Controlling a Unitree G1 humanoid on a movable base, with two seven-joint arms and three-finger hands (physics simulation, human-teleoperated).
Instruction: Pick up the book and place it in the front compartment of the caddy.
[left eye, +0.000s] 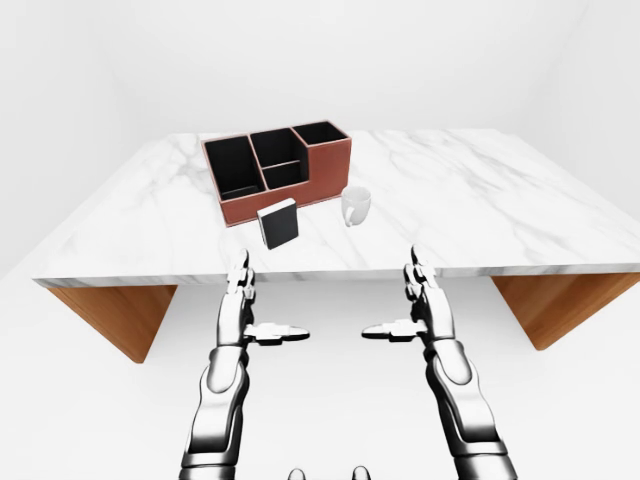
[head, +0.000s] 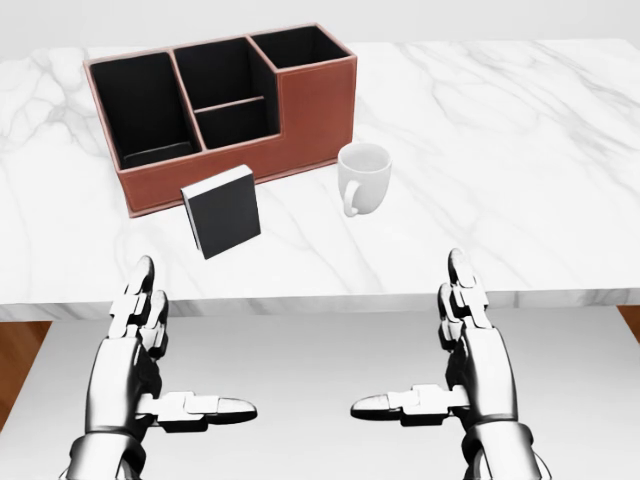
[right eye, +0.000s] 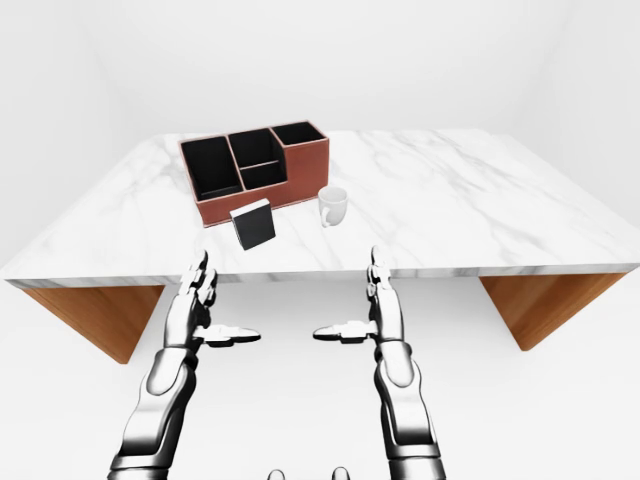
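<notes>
Your left hand (head: 150, 370) and right hand (head: 460, 365) both hang below the marble bench's (head: 520, 150) near edge, fingers spread and pointing up, thumbs turned toward each other, holding nothing. The black book (head: 222, 210) stands upright on the bench, tilted slightly, just below the caddy (head: 240, 175) in the head view and apart from its long wall. The caddy is reddish-brown with dark compartments, set at a slant. A white mug (head: 363, 177) sits just right of the caddy, close to its corner, handle toward the lower left.
</notes>
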